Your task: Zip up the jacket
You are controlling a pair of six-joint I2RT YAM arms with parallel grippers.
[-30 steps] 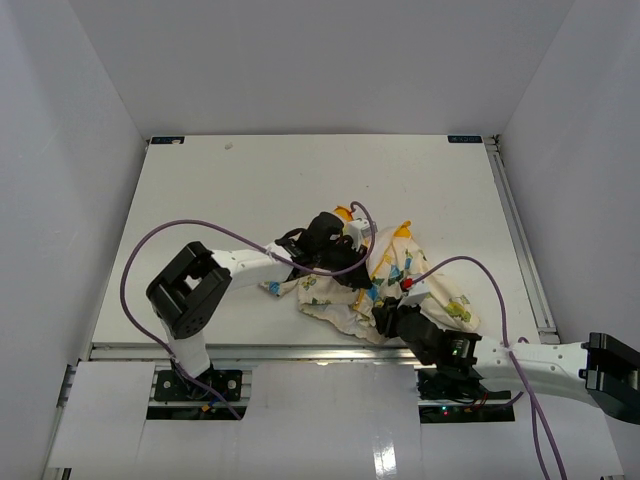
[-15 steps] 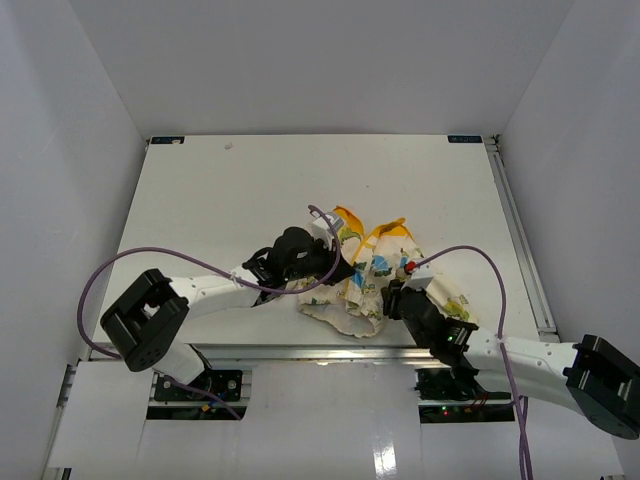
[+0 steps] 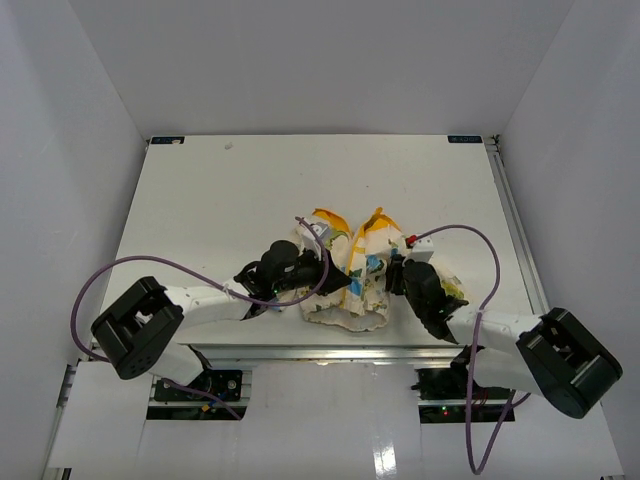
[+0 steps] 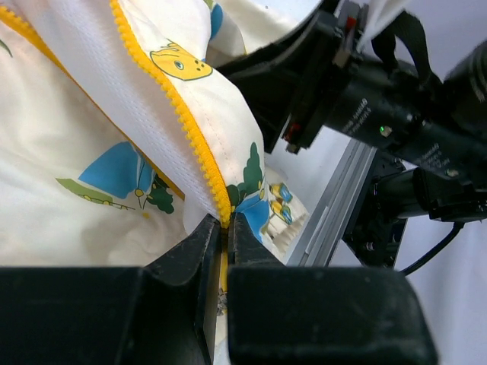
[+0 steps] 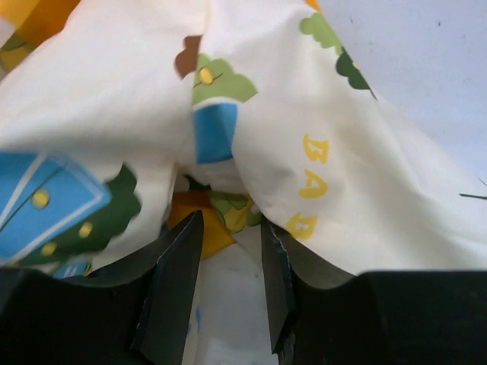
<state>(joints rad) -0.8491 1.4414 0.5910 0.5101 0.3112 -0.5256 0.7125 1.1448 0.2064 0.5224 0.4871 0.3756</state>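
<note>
Jacket (image 3: 352,288) lies bunched up by the near edge of the table (image 3: 200,200), between our two arms. Our left gripper (image 4: 224,223) pinches the zipper (image 4: 163,106) tight. Our right gripper (image 5: 228,228) is under the cloth with its fingers a little apart. It holds none yet. Farther back, yellow trim (image 3: 330,216) sticks up.

one jacket (image 3: 362,295), two arms (image 3: 200,298) (image 3: 490,326), two pincers (image 3: 342,278) (image 3: 393,277), two purple cables (image 3: 100,288) (image 3: 482,240)
</note>
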